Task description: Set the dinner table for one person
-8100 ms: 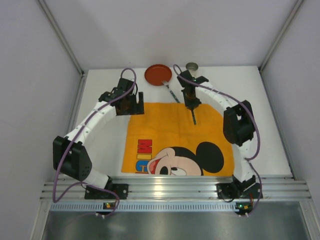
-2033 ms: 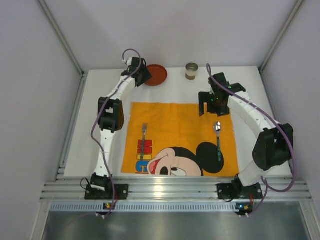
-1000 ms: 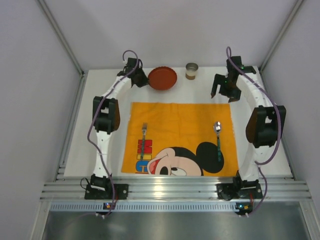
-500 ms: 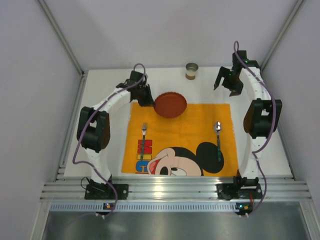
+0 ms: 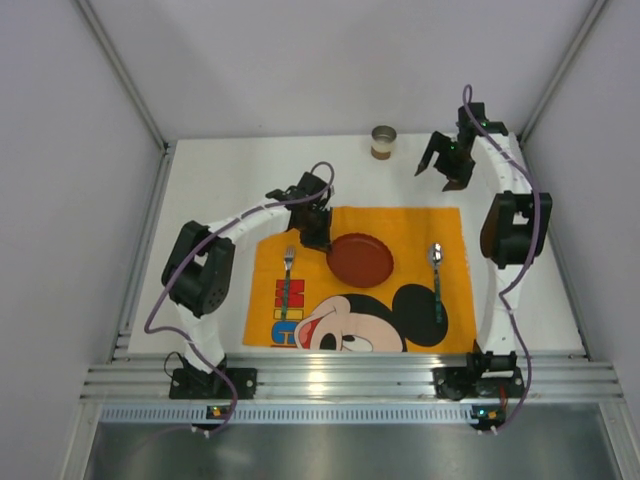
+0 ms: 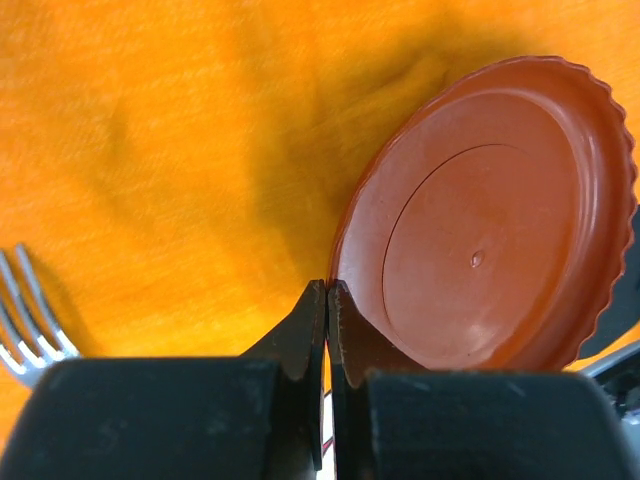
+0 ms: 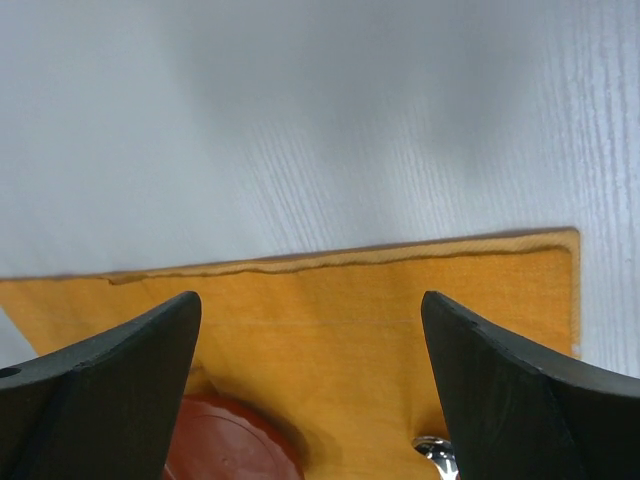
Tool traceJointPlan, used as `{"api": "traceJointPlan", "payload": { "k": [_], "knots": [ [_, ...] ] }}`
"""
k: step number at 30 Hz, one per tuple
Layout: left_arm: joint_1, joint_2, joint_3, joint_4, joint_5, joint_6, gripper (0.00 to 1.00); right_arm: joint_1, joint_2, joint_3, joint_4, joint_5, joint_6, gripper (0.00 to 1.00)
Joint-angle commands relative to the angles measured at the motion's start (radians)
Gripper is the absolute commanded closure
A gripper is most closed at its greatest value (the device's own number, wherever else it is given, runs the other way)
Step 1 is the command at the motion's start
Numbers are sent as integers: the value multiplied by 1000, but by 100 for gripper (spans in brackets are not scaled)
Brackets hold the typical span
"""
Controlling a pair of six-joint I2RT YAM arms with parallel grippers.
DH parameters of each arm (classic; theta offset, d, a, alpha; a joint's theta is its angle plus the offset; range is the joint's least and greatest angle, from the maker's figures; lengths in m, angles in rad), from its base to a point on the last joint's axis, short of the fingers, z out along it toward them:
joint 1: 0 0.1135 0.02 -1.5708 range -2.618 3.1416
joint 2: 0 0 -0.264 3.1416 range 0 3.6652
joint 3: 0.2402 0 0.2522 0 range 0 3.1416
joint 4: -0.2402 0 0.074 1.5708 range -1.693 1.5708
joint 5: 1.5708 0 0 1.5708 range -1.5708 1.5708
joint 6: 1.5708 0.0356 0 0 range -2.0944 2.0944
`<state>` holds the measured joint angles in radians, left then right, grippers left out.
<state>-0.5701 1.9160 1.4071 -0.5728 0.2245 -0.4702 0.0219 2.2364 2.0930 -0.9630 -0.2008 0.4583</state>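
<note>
Red plate, clamped in left tool, now over placemat; right tool apart.

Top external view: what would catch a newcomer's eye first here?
The bright orange Mickey Mouse placemat spreads across the white dinner table, a fork on its left and a spoon on its right. Between them the left arm's fingers pinch the rim of a red-brown plate.

One plate, one fork, one spoon and one cup are counted. One placemat is seen on one table. Two arms are counted: the left arm and the right arm.
</note>
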Motion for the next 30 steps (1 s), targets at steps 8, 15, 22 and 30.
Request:
{"api": "traceJointPlan", "payload": {
  "k": [8, 15, 22, 30],
  "knots": [
    [-27, -8, -42, -74, -8, 85, 24, 38, 12, -1, 322, -203, 147, 7],
    [-13, -138, -25, -166, -158, 96, 2, 84, 103, 48, 567, -239, 331, 6],
    [50, -247, -51, -205, -211, 90, 2, 131, 320, 263, 625, -158, 414, 6],
    [162, -287, -98, -200, -214, 85, 4, 158, 364, 295, 714, 15, 436, 6]
  ]
}}
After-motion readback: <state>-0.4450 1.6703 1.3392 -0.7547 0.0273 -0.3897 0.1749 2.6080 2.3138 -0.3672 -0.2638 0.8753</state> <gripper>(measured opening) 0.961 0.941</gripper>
